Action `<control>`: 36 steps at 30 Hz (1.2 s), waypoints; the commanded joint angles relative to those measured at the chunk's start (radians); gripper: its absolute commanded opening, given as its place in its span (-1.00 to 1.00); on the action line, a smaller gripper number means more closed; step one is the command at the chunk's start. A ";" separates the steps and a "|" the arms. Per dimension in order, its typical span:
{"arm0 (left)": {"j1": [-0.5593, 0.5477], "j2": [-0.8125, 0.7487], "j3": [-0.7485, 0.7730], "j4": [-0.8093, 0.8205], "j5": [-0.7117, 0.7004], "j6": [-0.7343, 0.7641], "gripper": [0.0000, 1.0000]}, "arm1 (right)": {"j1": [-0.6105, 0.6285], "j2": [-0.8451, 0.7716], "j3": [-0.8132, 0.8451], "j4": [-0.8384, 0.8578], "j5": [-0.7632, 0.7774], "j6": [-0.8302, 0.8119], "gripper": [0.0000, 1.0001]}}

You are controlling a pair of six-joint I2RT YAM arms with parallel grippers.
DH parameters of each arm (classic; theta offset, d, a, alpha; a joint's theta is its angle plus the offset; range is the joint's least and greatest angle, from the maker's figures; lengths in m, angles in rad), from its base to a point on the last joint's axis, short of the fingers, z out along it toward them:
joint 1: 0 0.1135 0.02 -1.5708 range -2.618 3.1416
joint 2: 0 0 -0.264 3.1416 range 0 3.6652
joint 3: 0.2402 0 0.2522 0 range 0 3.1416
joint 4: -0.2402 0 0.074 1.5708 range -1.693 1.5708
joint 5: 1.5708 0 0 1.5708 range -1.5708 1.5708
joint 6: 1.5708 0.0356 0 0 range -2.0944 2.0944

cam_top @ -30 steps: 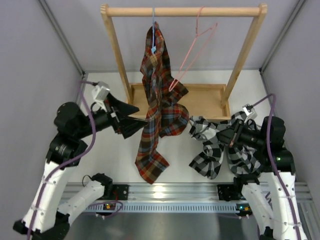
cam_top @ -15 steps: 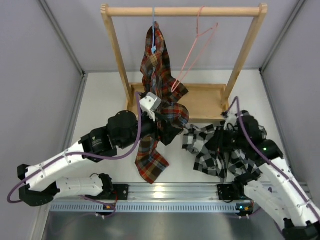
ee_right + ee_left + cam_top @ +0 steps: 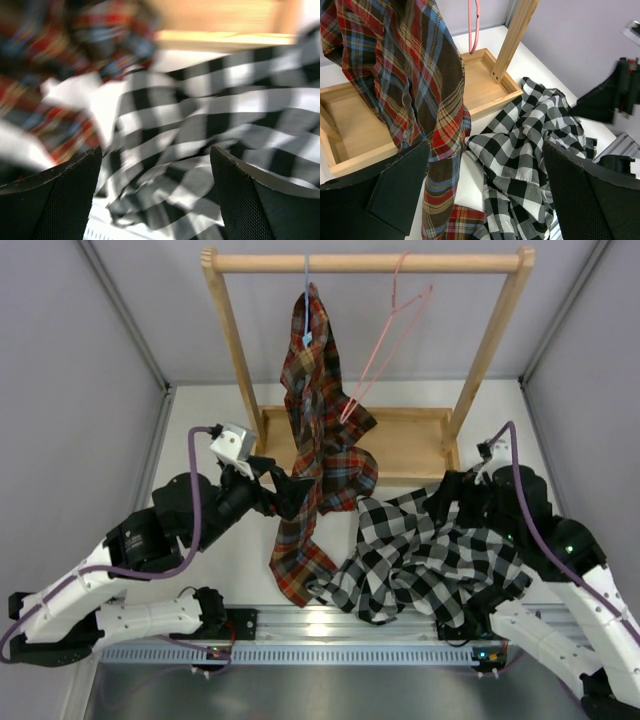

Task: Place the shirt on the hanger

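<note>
We see the black-and-white check fabric shirt (image 3: 430, 555) lying crumpled on the white bench (image 3: 200, 440), in front of the wooden rack (image 3: 365, 262) and by the right arm. The thin pink wire hanger (image 3: 386, 354) hangs bare on the rail, beside a red tartan shirt (image 3: 315, 440). The left gripper (image 3: 485, 200) has its fingers apart and empty. The right gripper (image 3: 155, 190) has its fingers apart over the check cloth, in a blurred view. We judge this is the pick-up step. The next move calls for a hold on the collar or shoulder.
</note>
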 commanded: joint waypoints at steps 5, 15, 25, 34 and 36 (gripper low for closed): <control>-0.003 0.025 -0.004 -0.025 0.060 -0.012 0.96 | -0.540 0.285 -0.016 0.121 0.101 -0.072 0.70; -0.003 0.019 -0.051 -0.054 0.173 0.011 0.96 | -0.837 0.557 -0.148 0.405 0.147 -0.034 0.65; -0.003 -0.011 -0.090 -0.088 0.189 0.034 0.96 | -0.812 0.727 -0.264 0.560 -0.037 -0.064 -0.38; -0.003 -0.013 -0.070 -0.089 0.115 0.020 0.96 | -0.500 0.338 -0.156 0.429 -0.090 0.017 -1.00; -0.003 -0.027 -0.064 -0.086 0.048 -0.010 0.96 | -0.355 0.292 -0.116 0.401 -0.073 0.067 -1.00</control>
